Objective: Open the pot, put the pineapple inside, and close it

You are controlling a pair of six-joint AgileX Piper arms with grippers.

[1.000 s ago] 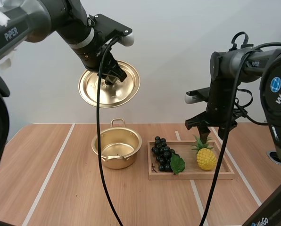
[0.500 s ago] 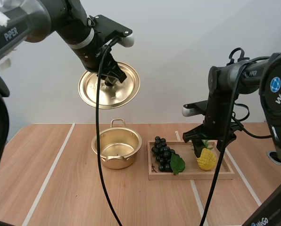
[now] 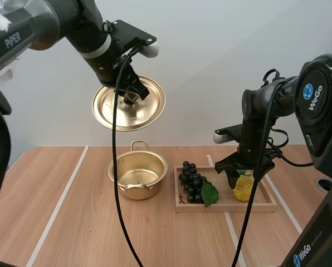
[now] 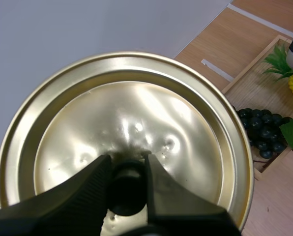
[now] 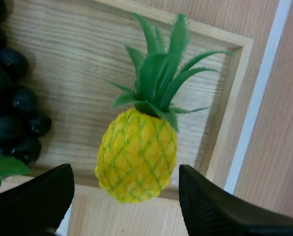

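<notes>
Pineapple [image 5: 136, 157] is lying in the wooden tray [image 3: 227, 207] on the bench [image 3: 71, 222], at the tray's right end, with its green crown pointing toward the far rim. The bunch of dark grapes [image 3: 191, 182] is sitting at the tray's left end, apart from the fruit. I am holding my right claw [image 5: 129, 199] low over the tray with its two fingers spread wide. The pineapple's body is showing between them, and I am seeing a gap on each side, so neither finger is touching it.

My left claw [image 4: 127, 164] is clamped on the dark knob [image 4: 127, 189] of the gold lid [image 4: 127, 113]. The lid is hanging well above the bench, tilted so its top is facing the high camera. The pot [image 3: 138, 173] is standing open on the bench just left of the tray, below the lid and with nothing that I can make out inside it.
</notes>
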